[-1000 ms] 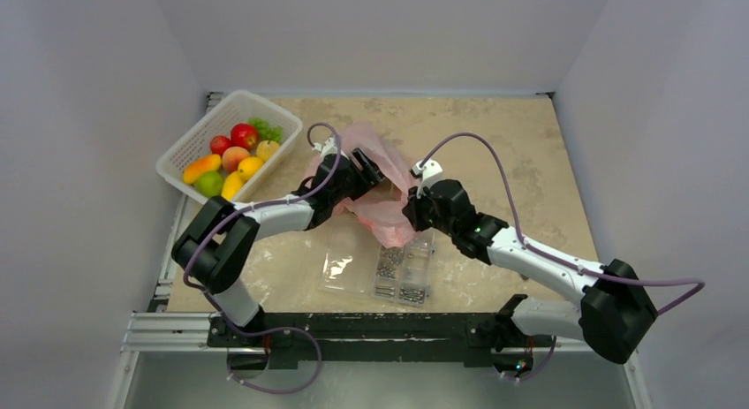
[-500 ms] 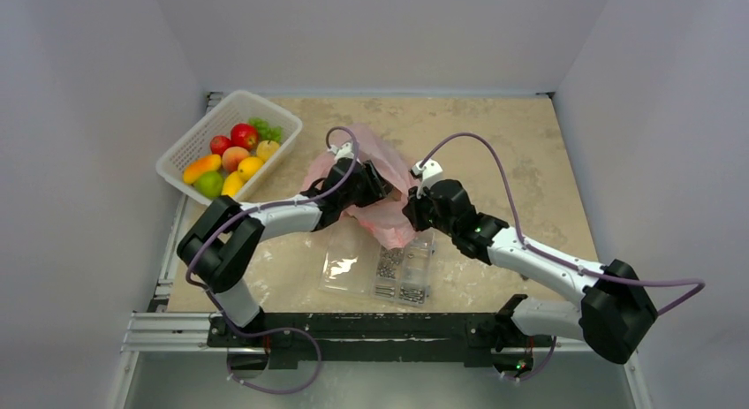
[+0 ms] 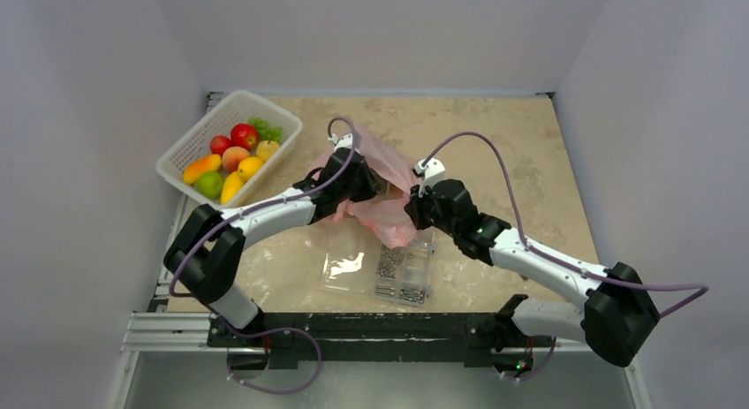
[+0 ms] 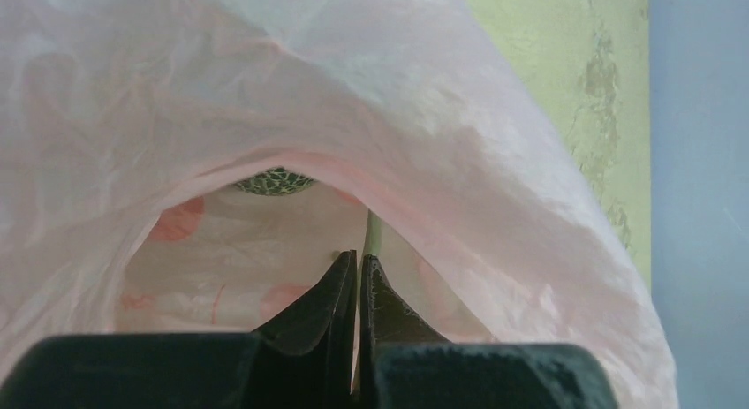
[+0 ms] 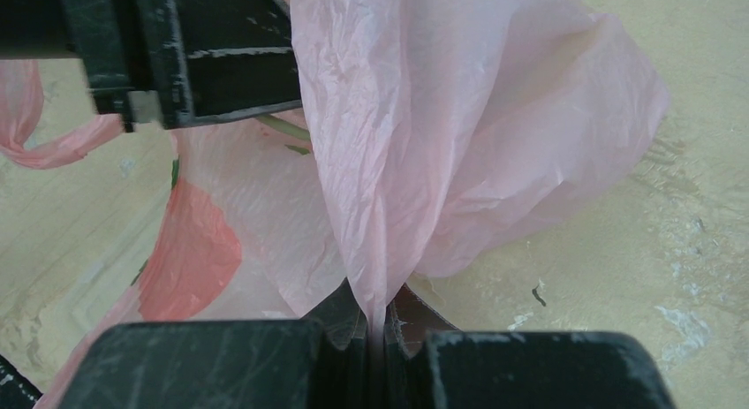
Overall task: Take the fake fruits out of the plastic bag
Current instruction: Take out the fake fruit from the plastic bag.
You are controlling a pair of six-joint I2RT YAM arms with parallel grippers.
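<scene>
The pink plastic bag (image 3: pixel 386 219) lies mid-table, its mouth held up. My right gripper (image 5: pixel 378 307) is shut on a pinched fold of the bag (image 5: pixel 424 117). My left gripper (image 4: pixel 359 257) reaches inside the bag's mouth (image 4: pixel 424 117), with its jaws shut on a thin pale green stem (image 4: pixel 372 232). Deeper in, a grey-green netted melon (image 4: pixel 274 181) peeks out under the bag's rim. In the top view the left gripper (image 3: pixel 373 185) is partly covered by the bag, and the right gripper (image 3: pixel 411 209) stands at the bag's right side.
A white basket (image 3: pixel 190 148) at the back left holds several fake fruits (image 3: pixel 234 157). A flat clear case of metal screws (image 3: pixel 402 268) lies just in front of the bag, partly under it. Walls enclose the table on three sides.
My left gripper has moved slightly inside the bag's mouth and closed from open to shut. The right gripper has kept its hold on the bag.
</scene>
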